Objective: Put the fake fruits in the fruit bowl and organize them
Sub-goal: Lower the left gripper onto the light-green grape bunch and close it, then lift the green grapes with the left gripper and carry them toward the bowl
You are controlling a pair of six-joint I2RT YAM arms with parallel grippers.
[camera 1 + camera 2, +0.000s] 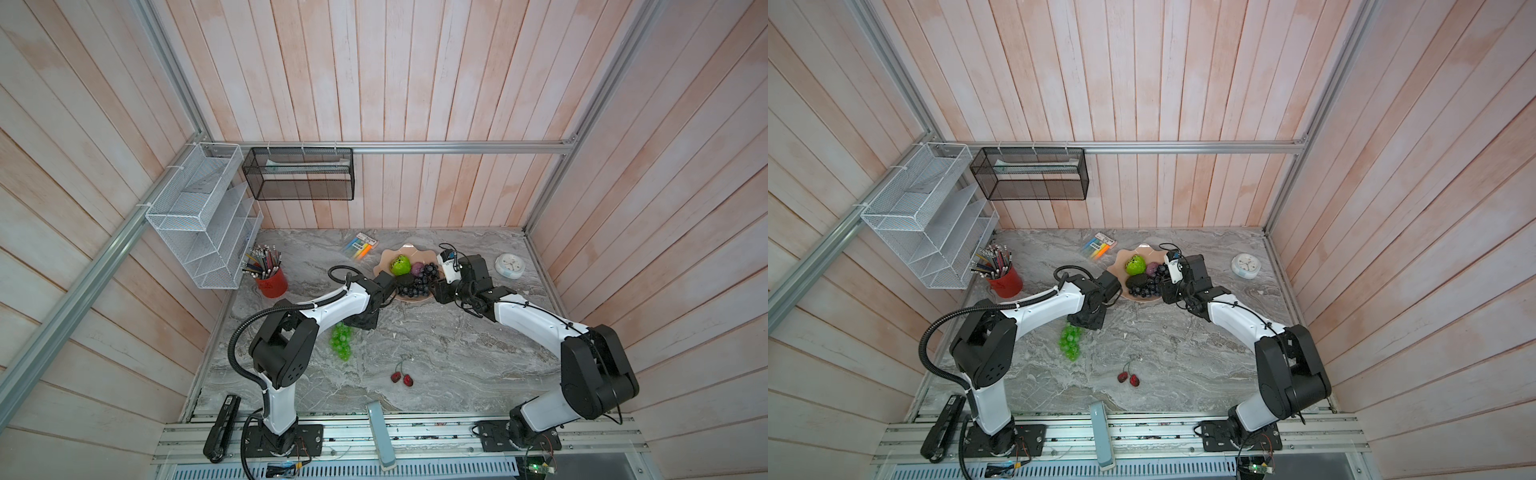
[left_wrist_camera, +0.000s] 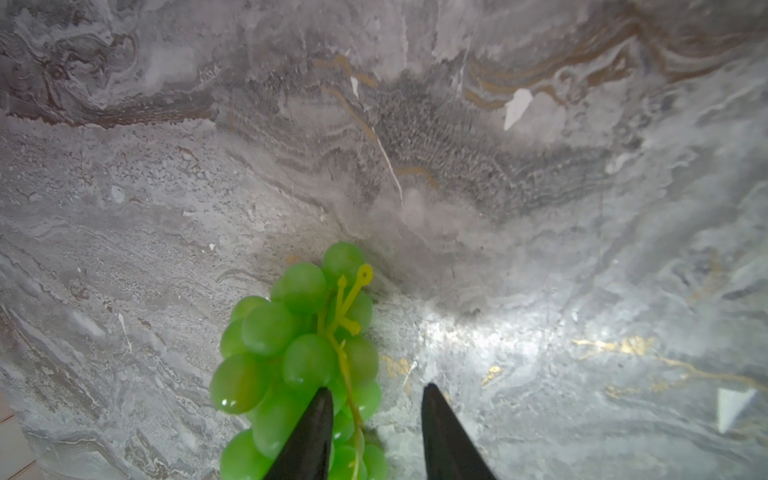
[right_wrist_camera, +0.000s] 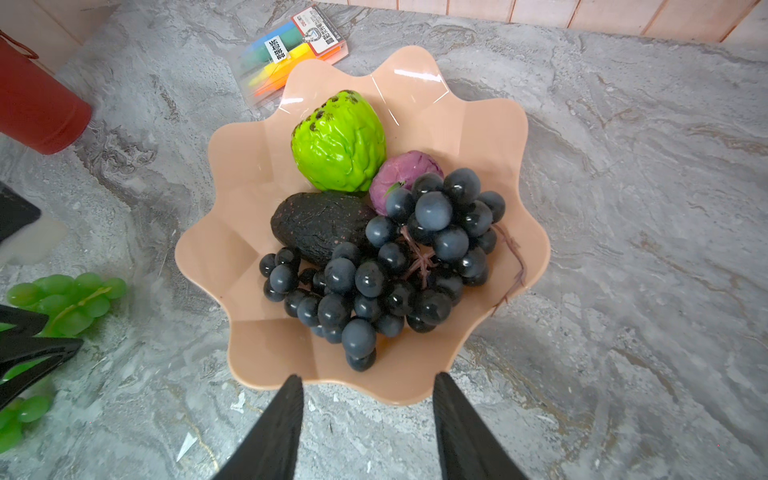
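Roughly, taking the far wall as 12 o'clock in both top views:

- The red cherry pair (image 1: 402, 378) lies nearest, at about 6 o'clock on the marbled surface (image 1: 436, 353). It is alone and well apart from both arms.
- The green grape bunch (image 1: 341, 343) lies on the surface at about 8 o'clock, outside the bowl.
- The left end effector (image 2: 376, 388) is at the bunch's 1 o'clock end, released, with its jaws standing apart. One finger overlaps the grapes and the other is over bare surface. The yellow-green stem runs in the gap just beside the first finger, and nothing is clamped.
- The fruit bowl (image 3: 216, 257) sits at about 12 to 1 o'clock on the surface and holds four fruits.
- Inside it, the dark avocado (image 3: 316, 224) is at 8 o'clock and the dark blue-black grape bunch (image 3: 374, 282) spreads from 5 to 3 o'clock, touching the avocado.
- The bumpy lime-green ball (image 3: 336, 141) is at 11 o'clock and the purple ball (image 3: 405, 170) at 1 o'clock, tucked against it.
- The right end effector (image 3: 368, 375) is at the bowl's 4 o'clock rim, released and holding nothing. Whether it touches the rim I cannot tell.
- A marker pack (image 1: 360, 246) lies just beyond the bowl at its 10 o'clock.
- A red cup of pencils (image 1: 270, 278) stands at 10 o'clock on the surface, and a small white clock (image 1: 510, 265) at 2 o'clock.
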